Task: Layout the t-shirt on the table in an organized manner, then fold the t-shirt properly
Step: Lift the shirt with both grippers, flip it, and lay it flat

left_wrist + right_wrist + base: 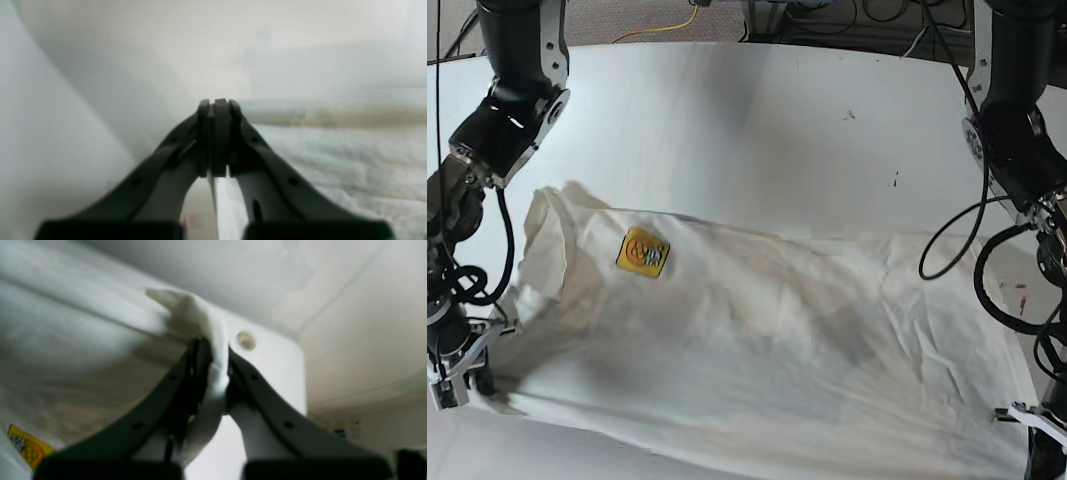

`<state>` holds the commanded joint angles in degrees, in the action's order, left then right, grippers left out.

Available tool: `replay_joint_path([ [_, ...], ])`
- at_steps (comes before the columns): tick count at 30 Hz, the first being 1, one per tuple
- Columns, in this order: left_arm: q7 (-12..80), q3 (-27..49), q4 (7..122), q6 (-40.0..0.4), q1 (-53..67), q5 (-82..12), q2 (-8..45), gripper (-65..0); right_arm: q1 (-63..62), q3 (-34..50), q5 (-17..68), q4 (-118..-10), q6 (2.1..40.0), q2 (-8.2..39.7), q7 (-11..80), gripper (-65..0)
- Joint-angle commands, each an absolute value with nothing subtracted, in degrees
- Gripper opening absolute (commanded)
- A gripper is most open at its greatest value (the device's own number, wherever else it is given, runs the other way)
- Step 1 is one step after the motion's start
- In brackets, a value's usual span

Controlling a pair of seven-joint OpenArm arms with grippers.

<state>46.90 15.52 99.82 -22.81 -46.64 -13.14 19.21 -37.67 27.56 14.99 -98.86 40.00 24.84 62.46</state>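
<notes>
The table (pixel 757 110) carries the t-shirt (pixel 777 350), which lies spread across the near half, from the near-left corner almost to the near-right edge, its far side free. I judge the layout step to be in hand: the cloth is stretched sideways between both arms but is wrinkled and bunched at the left, so it is not yet flat.

The right end effector (pixel 213 373), at the near-left corner of the table, is clamped on a rolled bunch of the shirt's edge; fabric fills the gap between its fingers and stands up above them. A round grommet hole (pixel 246 340) in the table shows just beyond it.

The left end effector (pixel 217 136), at the near-right edge, has its fingers pressed together. Shirt cloth lies beside it, but I cannot tell whether any is pinched between them.

A yellow-orange graphic patch (pixel 643 252) with dark marks sits near the shirt's left end. Its lettering is too small to read.
</notes>
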Motion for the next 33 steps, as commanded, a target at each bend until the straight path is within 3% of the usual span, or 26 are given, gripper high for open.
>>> replay_joint_path([
  [16, 50.2, 14.0, 93.0, -22.8, -69.8, -13.1, 16.5, -64.0, -57.2, 18.8, 15.0, -88.7, 40.0, 30.3, 62.2, -64.8],
  [33, 50.3, 13.0, 90.2, -22.8, -74.4, -13.1, 15.7, -63.9, -69.2, 10.6, 15.3, -82.2, 40.0, 33.2, 62.5, -64.8],
])
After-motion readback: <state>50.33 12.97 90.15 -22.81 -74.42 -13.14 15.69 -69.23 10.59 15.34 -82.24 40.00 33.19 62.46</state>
